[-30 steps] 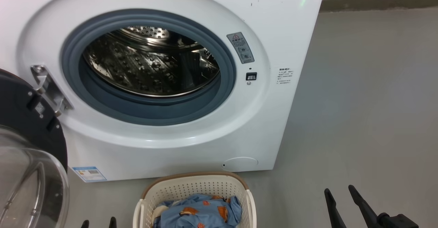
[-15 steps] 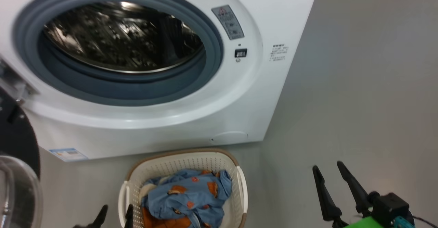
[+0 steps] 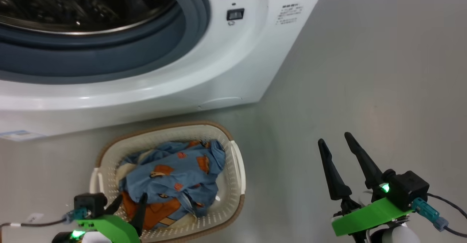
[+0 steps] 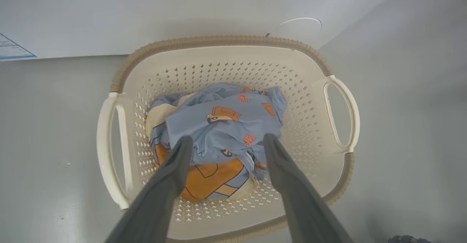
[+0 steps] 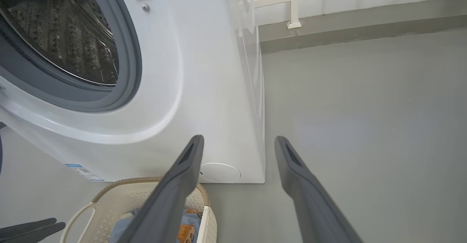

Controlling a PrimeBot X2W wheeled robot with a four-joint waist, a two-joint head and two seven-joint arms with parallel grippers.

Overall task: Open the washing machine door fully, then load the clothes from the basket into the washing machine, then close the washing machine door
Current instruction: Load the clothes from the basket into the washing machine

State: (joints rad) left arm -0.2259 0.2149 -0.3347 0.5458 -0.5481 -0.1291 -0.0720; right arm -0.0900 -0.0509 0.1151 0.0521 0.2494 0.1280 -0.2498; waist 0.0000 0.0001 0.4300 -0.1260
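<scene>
The white washing machine [image 3: 219,64] stands with its steel drum [image 3: 73,2] uncovered inside the grey gasket [image 3: 109,57]; its door is out of view. In front of it on the floor sits the cream perforated basket [image 3: 237,162] with a brown rim. Inside lie the clothes [image 3: 175,170]: light blue printed fabric [image 4: 219,122] on top of an orange piece [image 4: 211,177] and a cream piece [image 4: 155,117]. My left gripper [image 3: 130,199] is open, its fingers spread well above the clothes [image 4: 227,139]. Over bare floor to the right of the basket, my right gripper [image 3: 334,138] is open and holds nothing.
Grey floor [image 3: 365,71] stretches to the right of the machine. A blue label [image 3: 18,135] and a round cover [image 3: 220,102] mark the machine's lower front. The right wrist view shows a white railing [image 5: 292,2] behind the machine and the basket [image 5: 109,188] below.
The head camera has tipped down, so the door left the picture and the whole basket came in. My left gripper has come down into view over the basket's near side.
</scene>
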